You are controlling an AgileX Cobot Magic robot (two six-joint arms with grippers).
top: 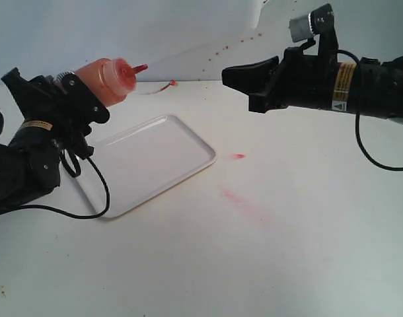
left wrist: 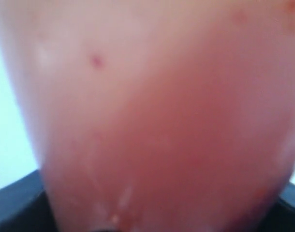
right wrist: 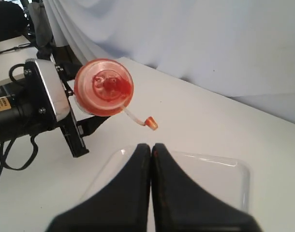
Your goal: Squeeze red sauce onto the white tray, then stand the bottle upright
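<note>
Worktop (top: 307, 251), white, carrying the white tray (top: 155, 162), which lies below and just ahead of my left tool (top: 82, 96). Bottle (top: 108, 80): clamped around its body in that tool, long axis near level, nozzle (top: 139, 68) slightly raised, pointing over the tray. Right tool (top: 231, 74): pressed together, empty, well apart, facing the nozzle.

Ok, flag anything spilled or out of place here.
Red sauce lies on the bare table, right of the tray: a small blob and a fainter smear nearer the camera. The tray itself looks clean. Red specks also dot the backdrop behind.
</note>
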